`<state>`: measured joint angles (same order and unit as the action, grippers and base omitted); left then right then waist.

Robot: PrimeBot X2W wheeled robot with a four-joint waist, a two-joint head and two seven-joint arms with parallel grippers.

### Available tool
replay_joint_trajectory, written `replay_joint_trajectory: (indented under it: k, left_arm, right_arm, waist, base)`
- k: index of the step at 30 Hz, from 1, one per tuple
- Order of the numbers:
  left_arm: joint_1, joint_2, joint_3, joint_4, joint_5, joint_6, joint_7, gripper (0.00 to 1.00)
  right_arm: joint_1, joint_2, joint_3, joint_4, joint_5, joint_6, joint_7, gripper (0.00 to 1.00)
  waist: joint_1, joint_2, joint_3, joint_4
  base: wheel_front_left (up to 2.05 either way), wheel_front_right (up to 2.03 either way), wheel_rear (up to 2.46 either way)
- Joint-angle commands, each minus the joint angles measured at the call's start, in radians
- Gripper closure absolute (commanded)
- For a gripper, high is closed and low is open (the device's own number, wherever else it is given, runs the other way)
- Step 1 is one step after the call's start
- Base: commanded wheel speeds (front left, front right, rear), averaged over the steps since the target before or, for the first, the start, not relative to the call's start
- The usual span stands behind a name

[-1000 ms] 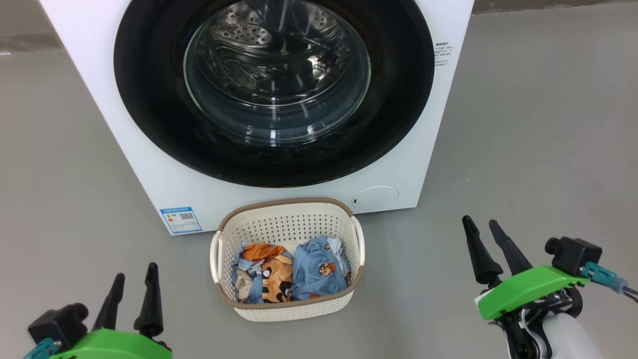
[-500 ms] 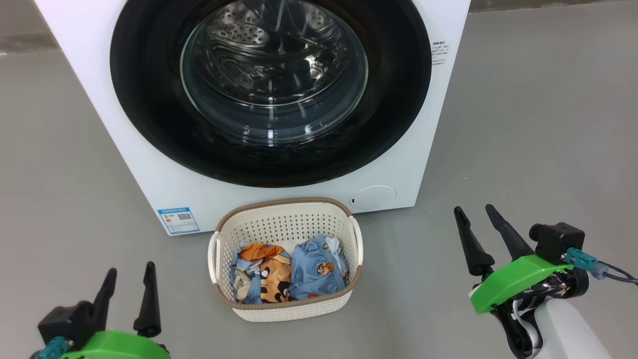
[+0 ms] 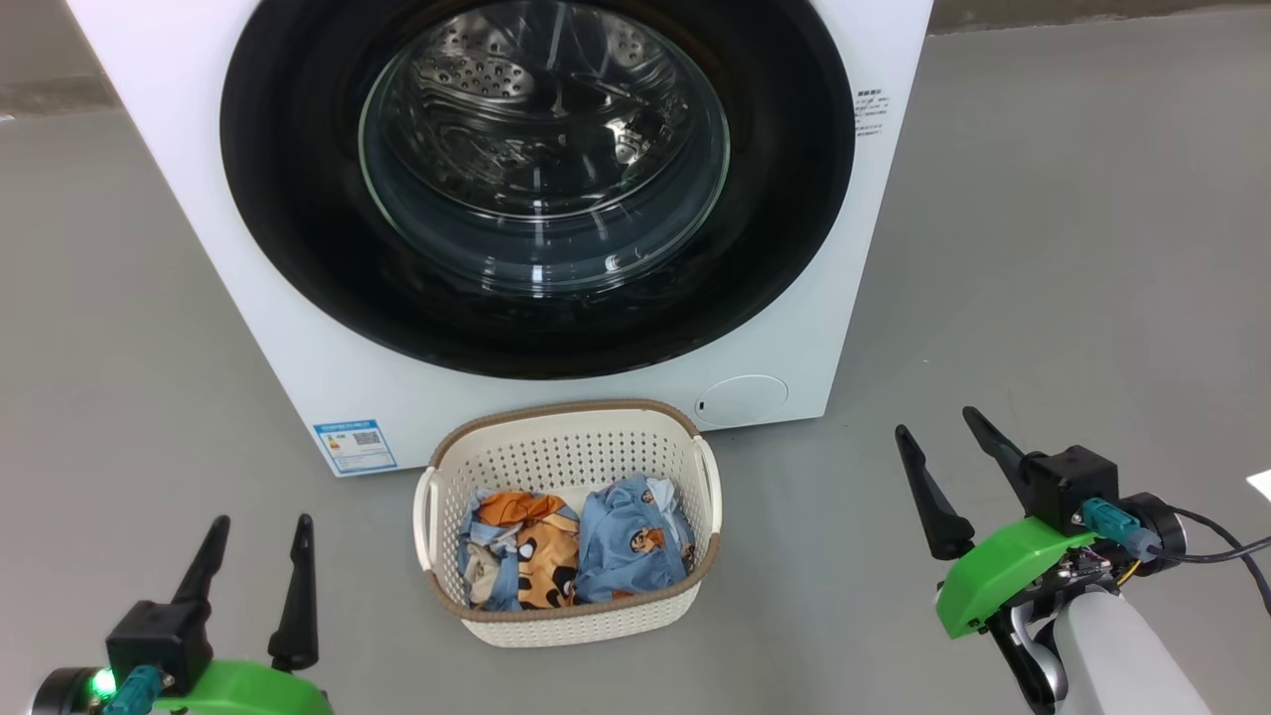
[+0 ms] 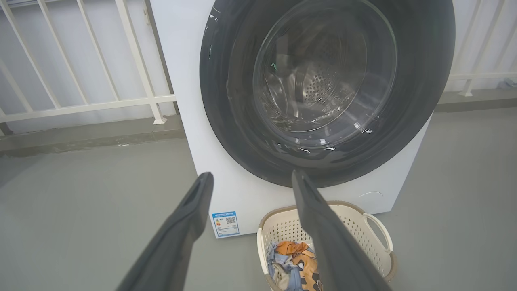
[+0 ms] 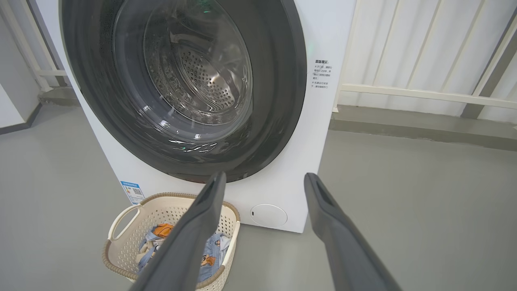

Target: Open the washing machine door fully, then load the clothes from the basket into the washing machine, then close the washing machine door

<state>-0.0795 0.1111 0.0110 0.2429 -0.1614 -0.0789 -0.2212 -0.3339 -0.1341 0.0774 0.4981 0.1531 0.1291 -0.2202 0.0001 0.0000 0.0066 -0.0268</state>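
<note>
- Grey concrete floor (image 3: 1043,248) carries everything; a white railing (image 4: 80,105) runs along behind, seen from the left wrist.
- White and boxy, the washing machine (image 3: 318,377) stands on the floor straight ahead of the robot, its front facing it.
- Set in that front is the washing machine door (image 3: 541,159) — shut, its wide black rim lying flush against the white panel, with the perforated steel drum showing through the bulging glass.
- On the floor just in front of the machine, below the lower edge of the door, sits the basket (image 3: 571,452), upright, its long side toward the washer.
- Inside the basket lie the clothes (image 3: 576,546), a crumpled heap of light blue and orange prints with a bit of cream at the left.
- Low at the left of the basket, the left hand (image 3: 261,521) hangs over bare floor, fingers spread and grasping nothing.
- Off to the right, well apart from the basket, the right hand (image 3: 935,422) is likewise released — fingers parted, empty.
- Left of the basket, a blue label sticker (image 3: 354,446) marks the machine's lower corner; a round white cover (image 3: 742,400) sits at the lower right.
</note>
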Motion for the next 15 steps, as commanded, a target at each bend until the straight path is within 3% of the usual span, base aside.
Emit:
replay_joint_trajectory:
  k: [1,8,15]
  left_arm:
    - [-0.039,0.025,0.039,-0.018,0.046,0.014,-0.020,0.00]
    - [-0.038,0.030,0.054,0.006,0.130,0.039,-0.040,0.00]
    - [-0.041,0.023,0.069,0.033,0.114,0.052,-0.041,0.00]
  right_arm:
    - [-0.052,0.001,0.011,-0.014,-0.053,0.001,-0.021,0.00]
    - [-0.065,0.009,-0.002,-0.009,-0.166,0.002,-0.041,0.00]
    - [-0.063,0.027,-0.038,-0.011,-0.165,0.002,-0.042,0.00]
  waist:
    - [-0.0001,0.0000,-0.002,0.000]
    - [-0.0001,0.0000,-0.008,-0.003]
    - [-0.0001,0.0000,-0.006,-0.004]
  base:
    - [0.00,0.00,0.00]
    - [0.00,0.00,0.00]
    - [0.00,0.00,0.00]
